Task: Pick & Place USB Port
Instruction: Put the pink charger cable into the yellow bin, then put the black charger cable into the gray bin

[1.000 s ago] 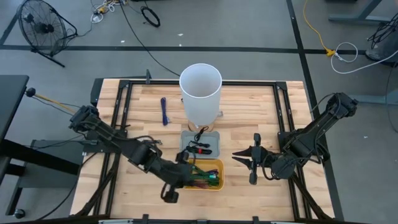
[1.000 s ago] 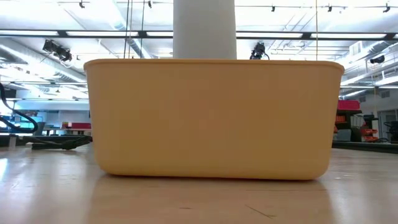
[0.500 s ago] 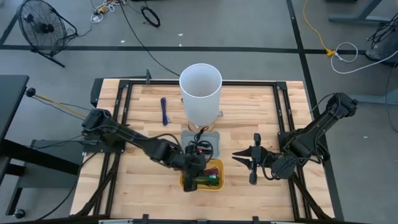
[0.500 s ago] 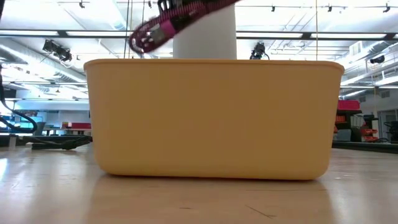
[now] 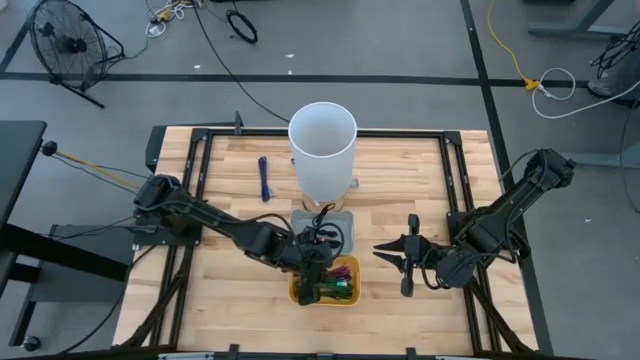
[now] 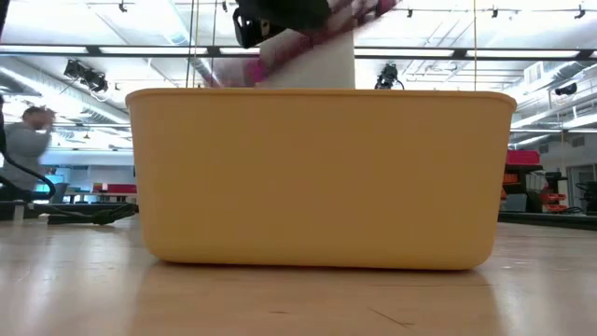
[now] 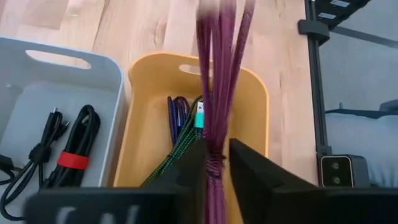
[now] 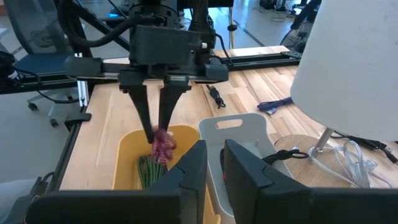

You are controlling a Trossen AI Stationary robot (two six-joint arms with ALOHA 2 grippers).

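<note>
Left gripper (image 5: 318, 272) hangs over the yellow bin (image 5: 352, 297), its two dark fingers (image 8: 144, 112) pointing down with a magenta braided cable (image 7: 217, 93) bunched between their tips; the jaws stand narrow around the bundle, and whether they still pinch it or have begun to let go I cannot tell. In the right wrist view the cable (image 8: 163, 147) dangles just above the bin's contents, at about 12 o'clock from that camera. Inside the yellow bin (image 7: 255, 93) lie other cables, a green braided one (image 7: 177, 152) and a blue one (image 7: 176, 109) side by side. Touching the yellow bin at its 12 o'clock side in the high view sits a grey tray (image 5: 299, 222) holding black cables (image 7: 78, 140) with a red band. Beyond the tray, also toward 12 o'clock, stands a tall white cylinder (image 5: 322, 150), and a blue cable (image 5: 264, 178) lies on the wooden table (image 5: 230, 190) at its 9 o'clock. Right gripper (image 5: 392, 251) waits at 3 o'clock from the yellow bin, jaws narrow and holding nothing.
</note>
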